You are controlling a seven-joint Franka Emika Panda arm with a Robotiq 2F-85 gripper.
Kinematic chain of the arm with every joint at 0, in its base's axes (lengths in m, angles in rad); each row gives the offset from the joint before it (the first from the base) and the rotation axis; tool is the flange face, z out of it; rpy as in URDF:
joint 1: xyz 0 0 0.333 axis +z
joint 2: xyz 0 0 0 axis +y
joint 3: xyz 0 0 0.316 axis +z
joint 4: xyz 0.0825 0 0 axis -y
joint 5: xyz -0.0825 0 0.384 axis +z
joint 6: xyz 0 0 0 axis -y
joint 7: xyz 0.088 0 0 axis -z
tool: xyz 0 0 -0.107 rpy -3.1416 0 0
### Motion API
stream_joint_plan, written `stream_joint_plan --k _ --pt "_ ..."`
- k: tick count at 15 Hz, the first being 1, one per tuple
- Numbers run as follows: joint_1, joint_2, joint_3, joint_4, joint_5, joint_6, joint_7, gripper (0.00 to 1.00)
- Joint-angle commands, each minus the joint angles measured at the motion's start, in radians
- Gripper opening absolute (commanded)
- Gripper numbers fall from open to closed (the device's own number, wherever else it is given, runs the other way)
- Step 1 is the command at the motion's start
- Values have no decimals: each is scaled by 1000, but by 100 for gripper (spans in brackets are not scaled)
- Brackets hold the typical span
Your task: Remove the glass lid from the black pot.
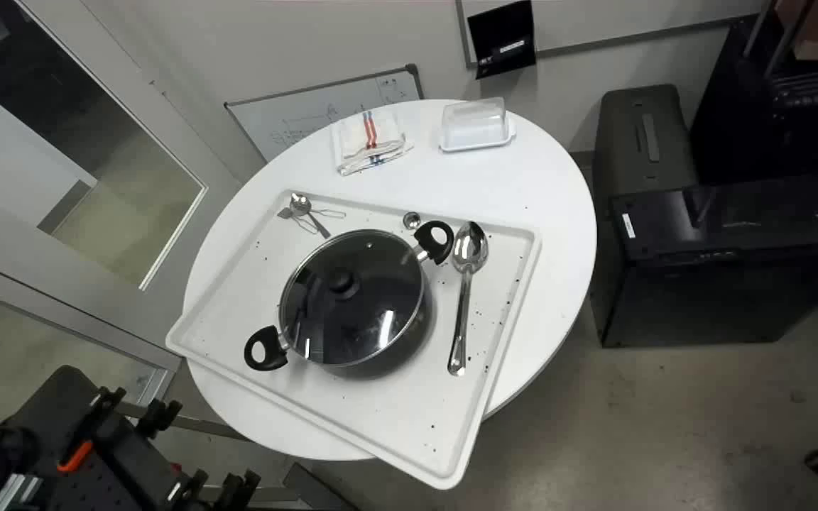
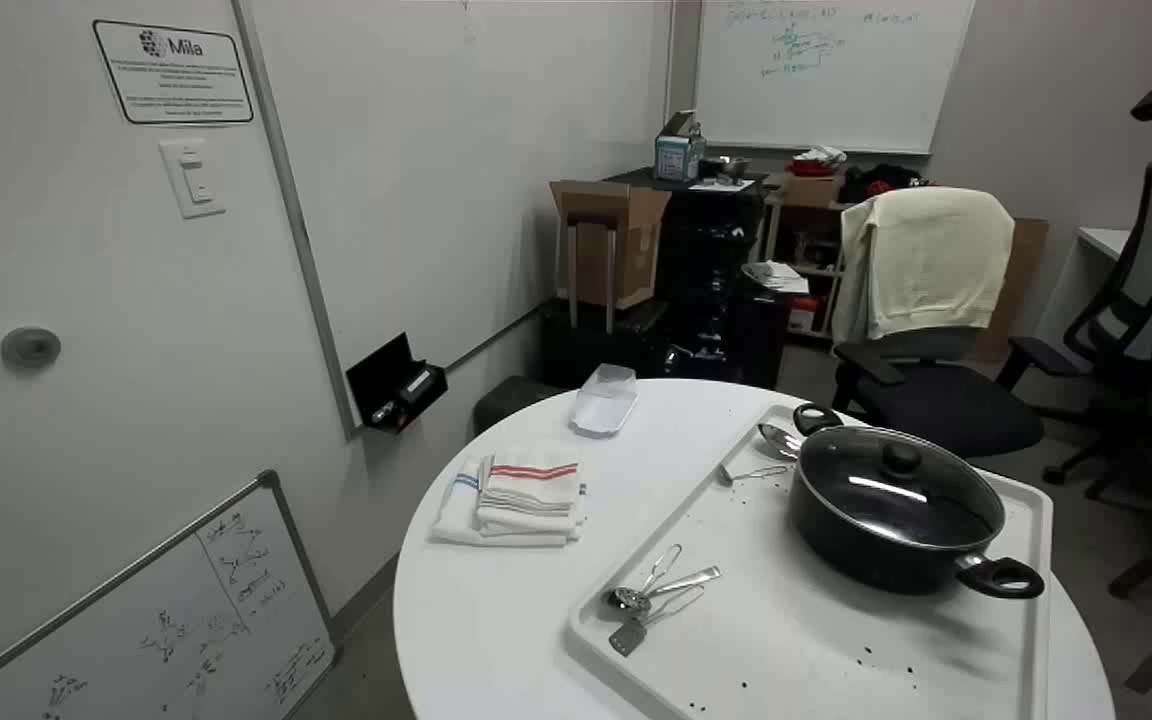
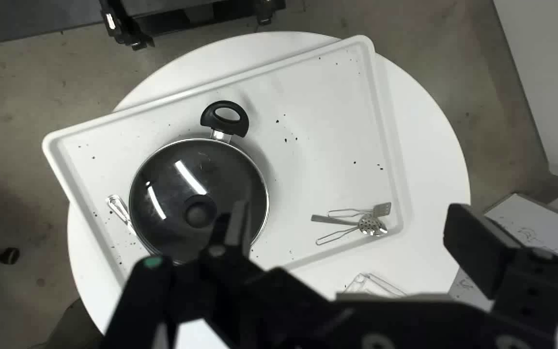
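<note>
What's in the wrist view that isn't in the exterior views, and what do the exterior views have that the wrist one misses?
Only the wrist view shows the robot's jaws, standing wide open.

Only the exterior views show the black holder by the wall and the big spoon's bowl; the wrist view catches just the spoon's handle.

All of them show the black pot with the glass lid on it, the white tray and the small metal utensils.

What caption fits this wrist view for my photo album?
Open claw in the foreground, glass lid on the black pot, white tray beneath.
</note>
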Motion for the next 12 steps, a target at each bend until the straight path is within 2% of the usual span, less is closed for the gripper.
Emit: stream_joint_plan --k 1,7,12 --pt "-11 1 8 3 5 -3 -5 100" --pt "-14 9 9 3 1 1 -4 100" --pt "-32 77 16 -12 -48 95 -10 100"
